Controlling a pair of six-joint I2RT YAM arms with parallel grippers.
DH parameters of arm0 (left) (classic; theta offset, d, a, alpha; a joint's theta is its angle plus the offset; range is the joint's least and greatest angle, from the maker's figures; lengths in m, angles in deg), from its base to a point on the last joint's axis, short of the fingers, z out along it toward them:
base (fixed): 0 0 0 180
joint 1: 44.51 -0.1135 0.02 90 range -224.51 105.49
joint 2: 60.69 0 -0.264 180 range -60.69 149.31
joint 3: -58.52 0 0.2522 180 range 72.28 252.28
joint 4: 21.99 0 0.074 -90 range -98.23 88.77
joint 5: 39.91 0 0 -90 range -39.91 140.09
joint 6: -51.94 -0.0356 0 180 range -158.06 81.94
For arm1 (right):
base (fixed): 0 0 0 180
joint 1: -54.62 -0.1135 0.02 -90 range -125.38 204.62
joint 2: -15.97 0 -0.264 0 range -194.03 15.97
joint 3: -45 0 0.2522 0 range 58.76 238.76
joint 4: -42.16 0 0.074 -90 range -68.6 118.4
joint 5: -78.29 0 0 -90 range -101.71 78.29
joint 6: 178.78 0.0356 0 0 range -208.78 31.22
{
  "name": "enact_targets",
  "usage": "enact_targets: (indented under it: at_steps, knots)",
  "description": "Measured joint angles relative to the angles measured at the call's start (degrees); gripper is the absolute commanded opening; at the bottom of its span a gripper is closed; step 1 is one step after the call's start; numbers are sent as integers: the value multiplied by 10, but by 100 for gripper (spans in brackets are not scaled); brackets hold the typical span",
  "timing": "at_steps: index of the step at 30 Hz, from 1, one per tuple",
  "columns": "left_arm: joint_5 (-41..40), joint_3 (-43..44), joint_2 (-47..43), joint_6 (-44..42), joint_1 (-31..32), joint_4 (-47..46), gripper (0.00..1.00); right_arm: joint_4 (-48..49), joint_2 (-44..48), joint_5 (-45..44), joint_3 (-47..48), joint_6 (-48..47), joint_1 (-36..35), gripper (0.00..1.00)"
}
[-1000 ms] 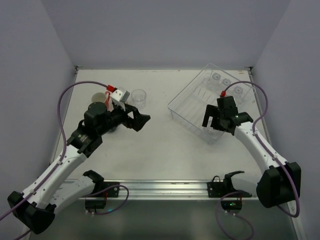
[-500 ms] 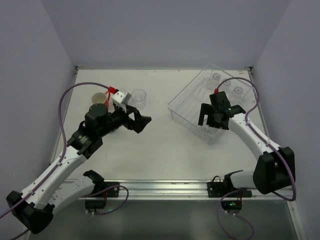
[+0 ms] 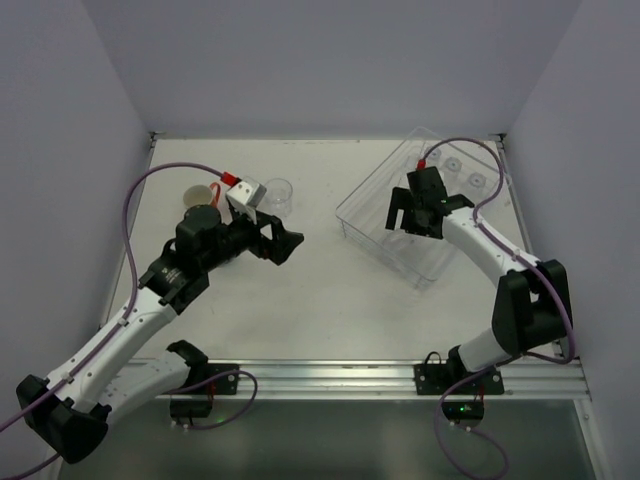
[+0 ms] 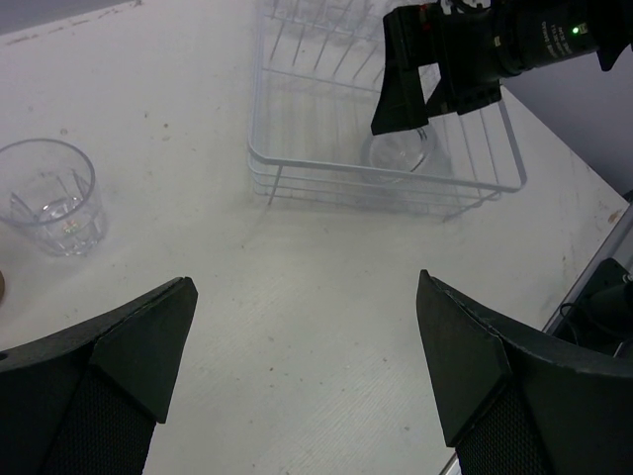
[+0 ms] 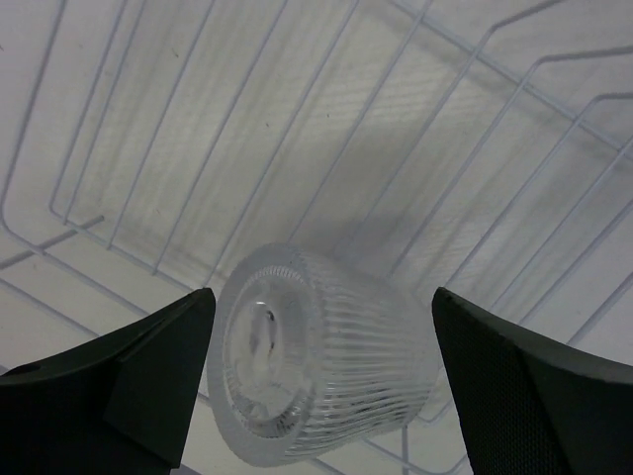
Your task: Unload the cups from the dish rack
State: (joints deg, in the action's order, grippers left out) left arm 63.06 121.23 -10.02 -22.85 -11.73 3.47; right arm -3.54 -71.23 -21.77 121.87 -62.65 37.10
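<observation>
The clear dish rack (image 3: 368, 214) stands at the back right; it also shows in the left wrist view (image 4: 265, 148) and the right wrist view (image 5: 297, 119). My right gripper (image 3: 409, 221) is open inside the rack. A ribbed clear tumbler (image 5: 316, 366) lies on its side between the jaws, not gripped; it also shows in the left wrist view (image 4: 396, 153). Three more clear tumblers (image 3: 456, 166) stand at the rack's far end. My left gripper (image 3: 286, 243) is open and empty above the table. One clear tumbler (image 3: 278, 195) and a beige cup (image 3: 195, 197) stand on the table at the left.
The white table (image 3: 320, 300) is walled at the back and on both sides. The left arm's cable (image 3: 150, 180) loops over the left part. A metal rail (image 3: 320, 375) runs along the near edge.
My right gripper has moved back and leftward, deeper into the rack. The left gripper has shifted only slightly.
</observation>
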Motion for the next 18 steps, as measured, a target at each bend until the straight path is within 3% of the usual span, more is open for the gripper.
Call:
enact_targets:
  at_steps: [5,11,18]
  knots:
    - [-4,0,9,0,0,1,100,31,7,-17,10,0,0,93]
    - [-4,0,21,0,0,1,100,48,79,-18,-59,9,0,95]
    - [-1,0,32,0,-1,1,100,72,148,49,-109,45,1,99]
